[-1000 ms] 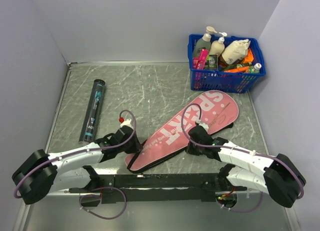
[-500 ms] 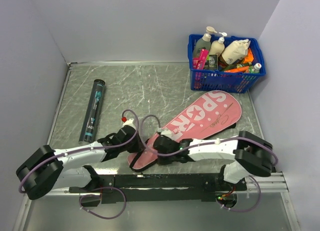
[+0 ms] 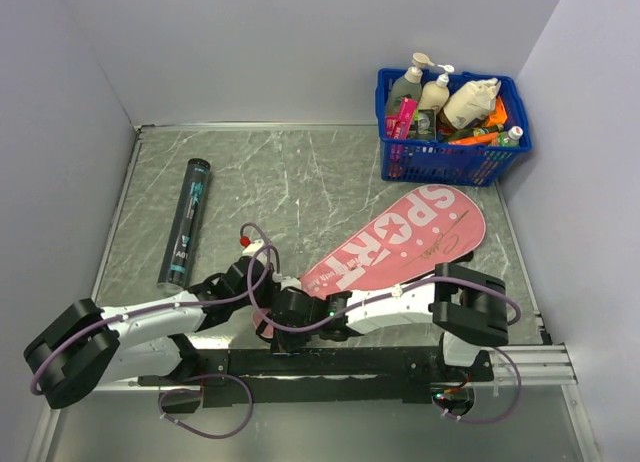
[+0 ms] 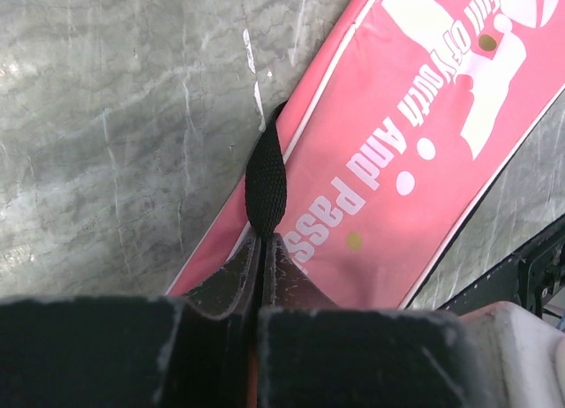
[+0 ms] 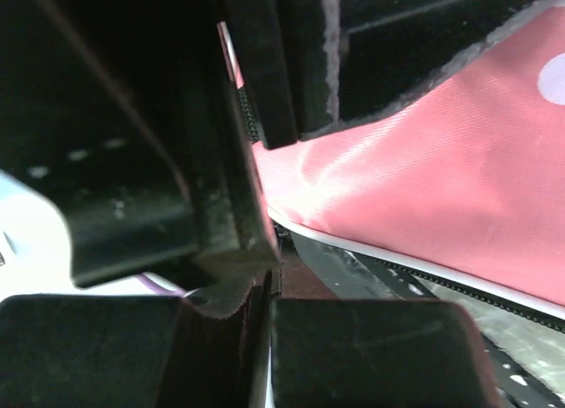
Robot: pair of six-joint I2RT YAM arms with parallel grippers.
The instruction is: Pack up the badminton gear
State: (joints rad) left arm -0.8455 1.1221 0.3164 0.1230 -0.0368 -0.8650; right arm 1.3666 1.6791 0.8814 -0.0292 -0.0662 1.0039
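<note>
long pink fabric racket cover lettered SPORT (image 3: 400, 247) flat, slantwise on grey marbled table (image 3: 300, 172); slim black tube (image 3: 185, 222) well apart at left, not packed yet; rackets, shuttlecocks nowhere visible, maybe inside; left claw (image 4: 263, 249) pinching black webbing strap (image 4: 265, 183) at cover's narrow end; right claw (image 5: 269, 289) closed just beside, on what, can't tell; guessing zip-up stage

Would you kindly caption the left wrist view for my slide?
Left gripper shut on the black strap of the pink cover.
</note>
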